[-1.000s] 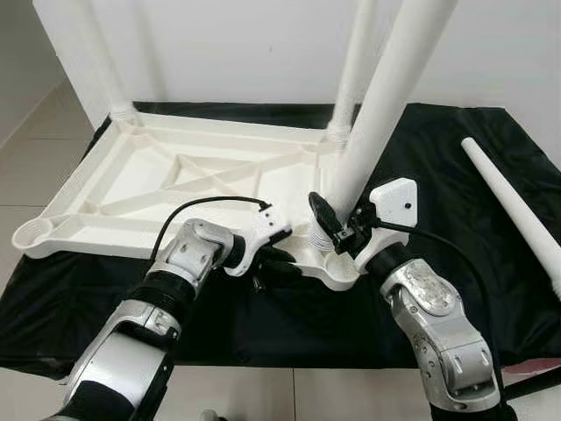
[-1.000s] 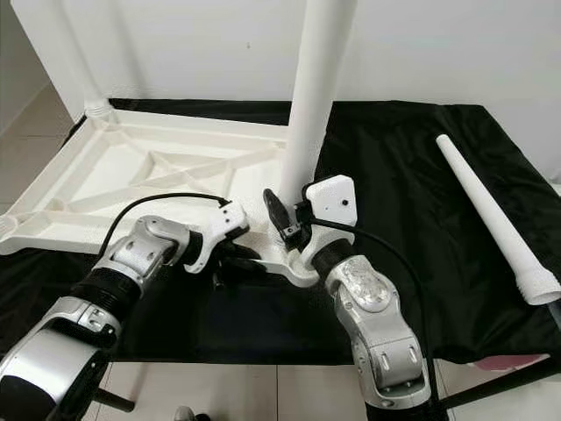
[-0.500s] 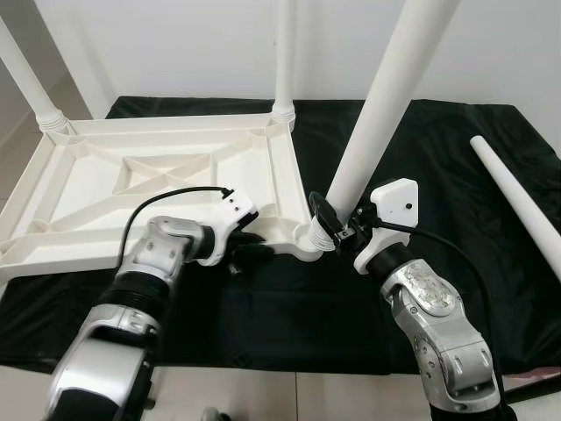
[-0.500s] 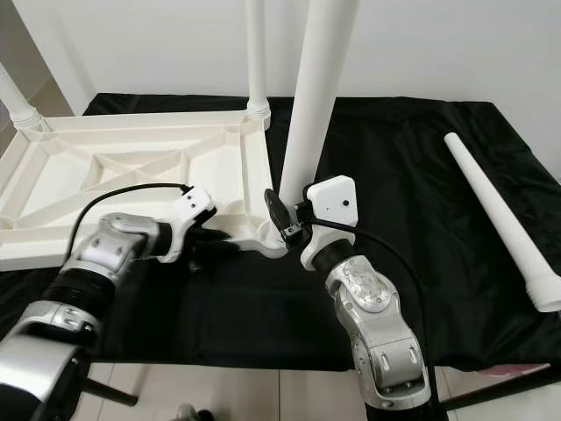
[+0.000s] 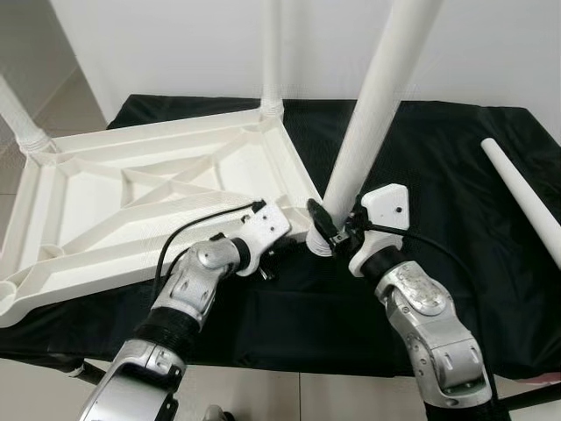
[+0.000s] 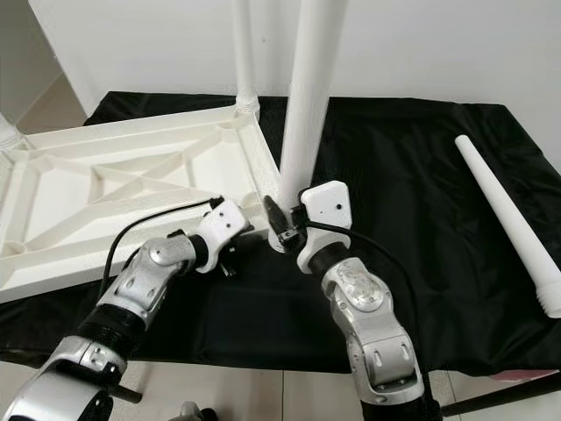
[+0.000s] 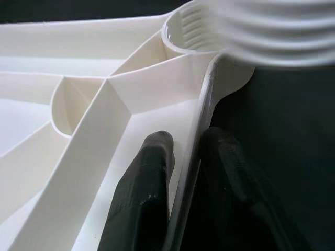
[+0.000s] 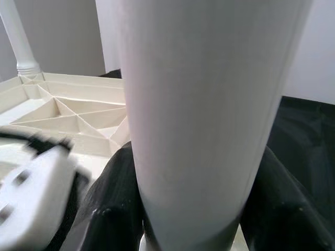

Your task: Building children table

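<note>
Both grippers work at the near corner of an upturned white plastic tabletop point(image 5: 131, 202). This tabletop, the largest thing here, lies underside up on a black cloth point(image 5: 438, 167), its ribbed frame spreading toward 10 o'clock from the centre. A tall white leg point(image 5: 372, 123) rises just beside the empty corner socket at centre. Two fitted legs stand at 12 o'clock point(image 5: 272, 53) and at 9 o'clock point(image 5: 17, 118). One loose leg point(image 5: 526, 206) lies flat on the cloth at 3 o'clock, well apart from the tabletop.

The right gripper point(image 5: 329, 232) reaches up from 5 o'clock, forearm bent inward, its two black fingers point(image 8: 112, 193) wrapped around the base of the tall leg, holding it. The left gripper point(image 7: 183, 172) comes from 7 o'clock, wrist turned toward the same corner; its fingers pinch the tabletop's thin rim, one inside the frame, one outside on the cloth side. A black cable point(image 5: 197, 232) loops over the left wrist.

No readable writing shows.
</note>
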Motion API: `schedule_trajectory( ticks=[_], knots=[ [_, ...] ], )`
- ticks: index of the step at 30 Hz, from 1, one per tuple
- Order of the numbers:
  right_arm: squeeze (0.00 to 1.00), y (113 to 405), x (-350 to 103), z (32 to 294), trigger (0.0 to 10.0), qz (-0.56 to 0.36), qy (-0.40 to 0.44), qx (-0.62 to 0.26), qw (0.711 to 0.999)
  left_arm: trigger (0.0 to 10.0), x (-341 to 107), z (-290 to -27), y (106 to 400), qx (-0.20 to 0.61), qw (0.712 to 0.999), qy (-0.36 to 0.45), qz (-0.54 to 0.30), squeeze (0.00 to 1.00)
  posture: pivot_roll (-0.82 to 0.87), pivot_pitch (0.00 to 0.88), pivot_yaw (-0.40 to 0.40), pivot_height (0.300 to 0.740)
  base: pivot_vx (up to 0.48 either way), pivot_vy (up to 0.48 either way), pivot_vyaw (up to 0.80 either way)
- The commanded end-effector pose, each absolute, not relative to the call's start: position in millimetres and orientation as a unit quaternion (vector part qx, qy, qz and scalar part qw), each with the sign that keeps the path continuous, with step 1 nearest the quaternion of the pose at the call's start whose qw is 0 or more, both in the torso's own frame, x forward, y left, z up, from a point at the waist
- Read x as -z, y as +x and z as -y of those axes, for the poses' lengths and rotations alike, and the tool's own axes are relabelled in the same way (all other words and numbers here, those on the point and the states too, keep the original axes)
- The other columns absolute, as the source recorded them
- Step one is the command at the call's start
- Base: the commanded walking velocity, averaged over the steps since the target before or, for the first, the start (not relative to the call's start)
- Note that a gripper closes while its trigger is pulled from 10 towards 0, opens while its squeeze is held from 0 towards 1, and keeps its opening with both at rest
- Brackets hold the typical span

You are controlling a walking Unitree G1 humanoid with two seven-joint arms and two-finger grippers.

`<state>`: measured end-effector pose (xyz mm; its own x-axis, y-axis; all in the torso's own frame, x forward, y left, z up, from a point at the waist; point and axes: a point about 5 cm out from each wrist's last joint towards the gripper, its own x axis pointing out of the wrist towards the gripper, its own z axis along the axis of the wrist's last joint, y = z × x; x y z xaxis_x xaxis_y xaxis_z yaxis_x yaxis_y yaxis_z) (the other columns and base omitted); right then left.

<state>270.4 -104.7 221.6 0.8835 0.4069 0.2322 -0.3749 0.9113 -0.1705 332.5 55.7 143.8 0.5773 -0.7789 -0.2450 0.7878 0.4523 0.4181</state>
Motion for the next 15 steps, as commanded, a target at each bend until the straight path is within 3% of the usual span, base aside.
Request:
schedule_trajectory(
  ticks=[1, 7, 13, 15],
  knots=[
    [0.0, 272.8, -225.2, 105.4, 10.0, 0.146, -0.064, -0.196, 0.968, 10.0, -139.5, -38.8, 315.5, 0.534, 0.803, 0.264, 0.013, 0.0, -0.01, 0.141, 0.012, 0.74, 0.0, 0.0, 0.0],
    [0.0, 281.6, -228.6, 110.2, 10.0, 0.15, -0.075, -0.182, 0.969, 10.0, -148.0, -37.8, 299.2, 0.584, 0.754, 0.294, 0.06, 0.0, 0.0, 0.138, 0.004, 0.74, 0.0, 0.0, 0.0],
    [0.0, 285.0, -229.8, 110.5, 10.0, 0.152, -0.078, -0.177, 0.969, 10.0, -150.0, -38.2, 294.3, 0.598, 0.744, 0.291, 0.062, 0.0, 0.0, 0.136, 0.003, 0.74, 0.0, 0.0, 0.0],
    [0.0, 283.0, -227.8, 112.3, 10.0, 0.145, -0.081, -0.183, 0.969, 10.0, -155.2, -38.6, 302.4, 0.595, 0.752, 0.279, 0.043, 0.0, 0.0, 0.136, 0.0, 0.74, 0.0, 0.0, 0.0]
  ],
)
